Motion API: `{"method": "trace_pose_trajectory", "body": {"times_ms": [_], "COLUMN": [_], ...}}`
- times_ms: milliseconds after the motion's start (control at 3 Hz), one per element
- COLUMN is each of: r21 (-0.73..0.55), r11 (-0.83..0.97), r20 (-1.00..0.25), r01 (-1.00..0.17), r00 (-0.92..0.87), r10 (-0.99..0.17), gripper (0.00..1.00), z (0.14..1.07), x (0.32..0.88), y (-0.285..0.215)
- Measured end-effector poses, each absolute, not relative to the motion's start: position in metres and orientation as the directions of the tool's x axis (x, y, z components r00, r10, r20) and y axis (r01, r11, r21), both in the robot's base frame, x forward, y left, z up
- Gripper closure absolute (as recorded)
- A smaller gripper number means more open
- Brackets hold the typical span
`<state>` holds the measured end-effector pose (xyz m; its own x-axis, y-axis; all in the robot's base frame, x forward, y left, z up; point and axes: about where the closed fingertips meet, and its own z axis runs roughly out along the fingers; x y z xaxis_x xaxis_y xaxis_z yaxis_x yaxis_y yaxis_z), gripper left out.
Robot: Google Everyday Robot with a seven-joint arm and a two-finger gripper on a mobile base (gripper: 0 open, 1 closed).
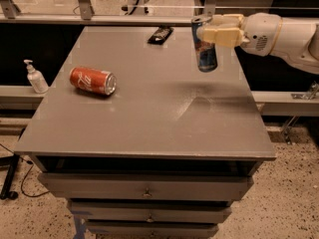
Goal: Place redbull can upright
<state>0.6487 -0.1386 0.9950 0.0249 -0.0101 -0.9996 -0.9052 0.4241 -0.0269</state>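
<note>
I count two drink cans. One is the redbull can (205, 54), slim, blue and silver, pinched between the fingers (222, 35) of the single gripper (204, 34), which hangs over the far right part of the tabletop (149, 128). The other is a red soda can (92, 80), lying on its side well to the left of the fingers and nearer the front edge. One small dark flat object (160, 34) lies a little left of the fingers, by the far edge. One white pump bottle (35, 77) stands off the tabletop, far to the fingers' left. There is one white arm (284, 34) and one tabletop, with three drawer fronts (144, 188) stacked beneath it.
</note>
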Motion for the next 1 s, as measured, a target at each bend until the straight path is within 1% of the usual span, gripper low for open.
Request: {"method": "trace_pose_trajectory", "body": {"times_ms": [333, 667, 1000], "r21": [-0.027, -0.057, -0.132], "r11": [0.424, 0.419, 0.408], "r20": [-1.000, -0.998, -0.990], "r01": [-0.905, -0.906, -0.903], "r00": [0.025, 0.060, 0.143], "r10": [-0.010, -0.006, -0.004], "gripper": [1.00, 1.00, 1.00], "z": [0.9950, 0.9957, 0.9976], "x": [0.6487, 0.6485, 0.6460], "y": [-0.1383, -0.1360, -0.1393]}}
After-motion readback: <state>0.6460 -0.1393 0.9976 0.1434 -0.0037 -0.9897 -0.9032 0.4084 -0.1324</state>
